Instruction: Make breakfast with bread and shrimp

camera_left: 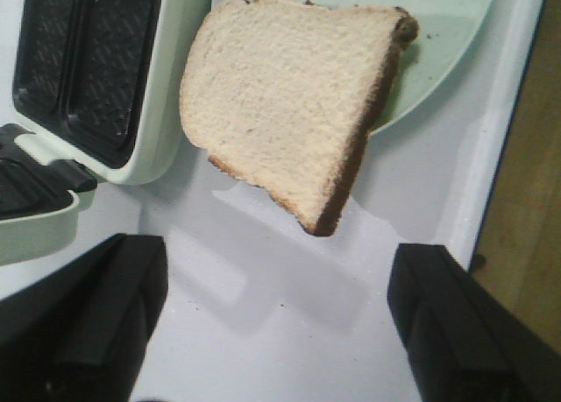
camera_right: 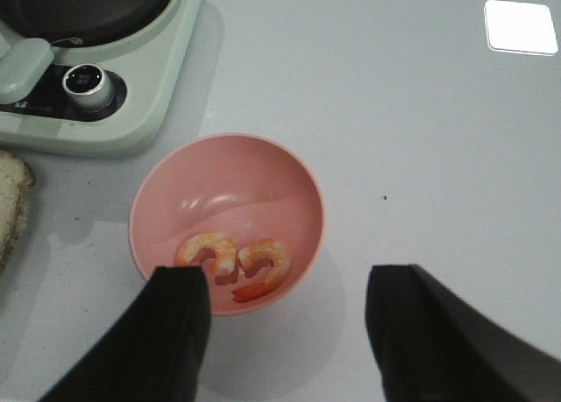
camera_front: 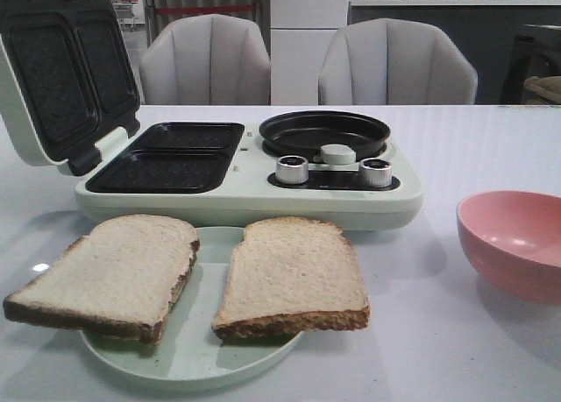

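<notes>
Left gripper (camera_left: 276, 323) spread wide, empty, above the table; bread (camera_left: 289, 104) overhangs a pale green plate (camera_left: 447, 43) ahead. Right gripper (camera_right: 289, 332) wide, empty; shrimp (camera_right: 237, 257) in pink bowl (camera_right: 263, 183) beneath its fingers.

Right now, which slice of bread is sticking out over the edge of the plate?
Both; the left slice overhangs the plate on one side, the right slice on the other.

Pink bowl (camera_front: 517, 241) cut off at frame edge
</notes>
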You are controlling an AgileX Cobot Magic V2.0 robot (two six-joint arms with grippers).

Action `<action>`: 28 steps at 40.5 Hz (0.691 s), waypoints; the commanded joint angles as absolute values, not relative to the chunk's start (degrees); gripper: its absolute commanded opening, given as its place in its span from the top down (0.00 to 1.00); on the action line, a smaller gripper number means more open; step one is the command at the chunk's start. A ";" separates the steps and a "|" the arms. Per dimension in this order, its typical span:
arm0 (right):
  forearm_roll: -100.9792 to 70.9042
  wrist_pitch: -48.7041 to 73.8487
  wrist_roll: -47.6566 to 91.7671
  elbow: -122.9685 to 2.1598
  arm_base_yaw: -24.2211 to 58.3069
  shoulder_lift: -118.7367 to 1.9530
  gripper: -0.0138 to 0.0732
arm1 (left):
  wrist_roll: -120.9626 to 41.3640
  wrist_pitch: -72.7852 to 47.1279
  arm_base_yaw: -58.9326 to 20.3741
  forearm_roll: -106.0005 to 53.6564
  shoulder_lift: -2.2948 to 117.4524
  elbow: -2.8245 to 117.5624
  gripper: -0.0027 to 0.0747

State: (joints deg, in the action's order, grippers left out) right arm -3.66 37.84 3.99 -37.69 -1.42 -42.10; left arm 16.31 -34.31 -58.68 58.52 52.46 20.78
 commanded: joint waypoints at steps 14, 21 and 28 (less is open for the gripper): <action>-3.82 33.57 4.42 -39.35 -1.76 -42.04 0.26 | 26.38 -34.69 -59.65 72.49 69.90 25.15 0.34; -3.82 33.57 4.42 -39.35 -1.76 -42.04 0.26 | 27.84 -35.88 -57.59 75.81 76.41 26.23 0.39; -3.82 33.57 4.42 -39.35 -1.76 -42.04 0.26 | 29.01 -35.66 -55.25 78.34 80.76 28.29 0.39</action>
